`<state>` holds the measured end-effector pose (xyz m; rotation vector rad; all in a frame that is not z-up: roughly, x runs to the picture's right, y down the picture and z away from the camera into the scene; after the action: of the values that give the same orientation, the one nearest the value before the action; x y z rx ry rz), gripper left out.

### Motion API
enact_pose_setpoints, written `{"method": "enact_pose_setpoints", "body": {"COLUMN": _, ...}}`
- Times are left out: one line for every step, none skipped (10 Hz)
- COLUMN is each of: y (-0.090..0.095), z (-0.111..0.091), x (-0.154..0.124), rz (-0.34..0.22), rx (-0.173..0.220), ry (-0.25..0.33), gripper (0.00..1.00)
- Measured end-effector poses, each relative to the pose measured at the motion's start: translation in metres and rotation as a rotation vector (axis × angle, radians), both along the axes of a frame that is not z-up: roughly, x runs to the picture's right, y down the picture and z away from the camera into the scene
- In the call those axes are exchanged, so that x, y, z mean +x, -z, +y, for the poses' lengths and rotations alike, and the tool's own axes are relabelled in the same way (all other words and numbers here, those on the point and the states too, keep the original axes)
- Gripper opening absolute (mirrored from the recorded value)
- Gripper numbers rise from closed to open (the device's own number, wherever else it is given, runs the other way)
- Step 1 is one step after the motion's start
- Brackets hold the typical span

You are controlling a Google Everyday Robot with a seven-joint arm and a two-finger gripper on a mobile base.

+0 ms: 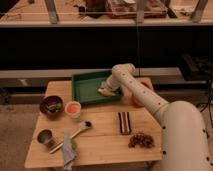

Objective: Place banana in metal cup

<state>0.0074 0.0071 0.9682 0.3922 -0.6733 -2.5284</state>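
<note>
The banana (104, 91), small and pale yellow, lies in the green tray (85, 88) near the tray's right side. My gripper (108, 89) is down in the tray right at the banana, with the white arm reaching in from the right; the wrist hides how it meets the banana. The metal cup (45, 137), short, dull grey and dark inside, stands at the table's front left corner, far from the gripper.
A dark brown bowl (51, 106) and a white cup with an orange inside (73, 108) stand left of the tray. A spoon (76, 133) and a blue-grey cloth (67, 147) lie near the metal cup. A dark striped bar (124, 122) and a brown cluster (141, 140) sit front right.
</note>
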Motion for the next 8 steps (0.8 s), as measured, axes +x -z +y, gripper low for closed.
{"method": "enact_pose_setpoints", "body": {"y": -0.003, "z": 0.003, "x": -0.001, "rz": 0.003, "rx": -0.007, "ry": 0.004, "gripper": 0.42}}
{"method": "enact_pose_setpoints", "body": {"y": -0.006, "z": 0.005, "x": -0.001, "rz": 0.006, "rx": -0.013, "ry": 0.005, "gripper": 0.42}}
{"method": "enact_pose_setpoints", "body": {"y": -0.011, "z": 0.008, "x": -0.003, "rz": 0.009, "rx": -0.022, "ry": 0.008, "gripper": 0.42}}
{"method": "enact_pose_setpoints", "body": {"y": -0.012, "z": 0.011, "x": -0.006, "rz": 0.007, "rx": -0.028, "ry": 0.017, "gripper": 0.42}}
{"method": "enact_pose_setpoints", "body": {"y": -0.012, "z": 0.012, "x": -0.006, "rz": 0.006, "rx": -0.03, "ry": 0.019, "gripper": 0.42}}
{"method": "enact_pose_setpoints", "body": {"y": -0.012, "z": 0.012, "x": -0.005, "rz": 0.007, "rx": -0.03, "ry": 0.019, "gripper": 0.42}}
{"method": "enact_pose_setpoints", "body": {"y": -0.012, "z": 0.012, "x": -0.005, "rz": 0.008, "rx": -0.031, "ry": 0.019, "gripper": 0.42}}
{"method": "enact_pose_setpoints", "body": {"y": -0.013, "z": 0.013, "x": -0.004, "rz": 0.011, "rx": -0.035, "ry": 0.02, "gripper": 0.42}}
